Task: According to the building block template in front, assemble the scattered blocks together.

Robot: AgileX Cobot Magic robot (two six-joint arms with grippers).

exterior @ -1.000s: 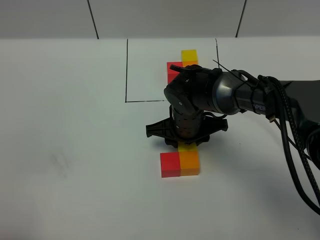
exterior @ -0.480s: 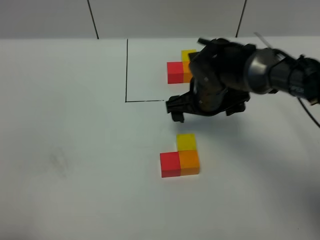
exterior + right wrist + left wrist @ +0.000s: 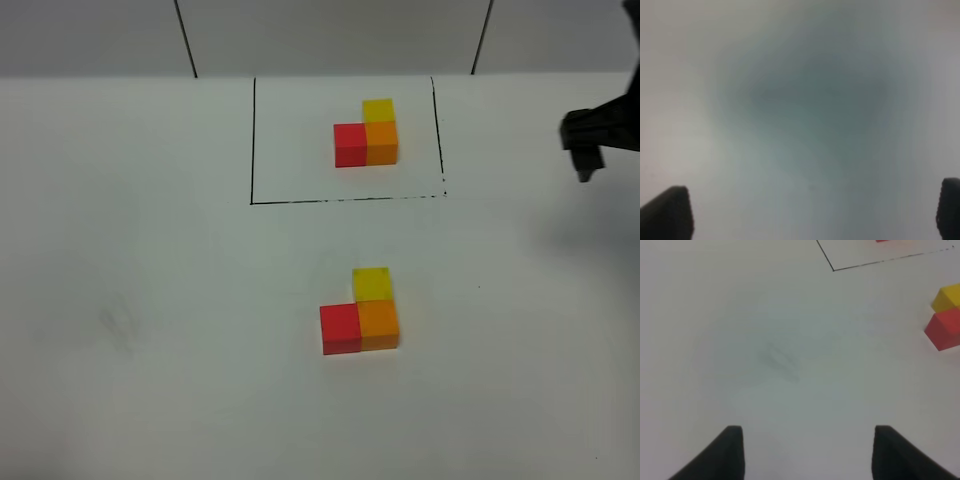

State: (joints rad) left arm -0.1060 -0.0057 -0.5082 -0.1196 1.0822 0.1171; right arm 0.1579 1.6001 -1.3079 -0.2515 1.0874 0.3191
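Our loose red [image 3: 341, 329], orange [image 3: 379, 325] and yellow [image 3: 372, 284] cubes match the black-framed cube template [image 3: 365, 135]; both fingers spread, empty. Next, we only verify alignment.

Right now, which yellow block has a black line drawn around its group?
The yellow block farther back, inside the black rectangle. The nearer yellow block sits unframed.
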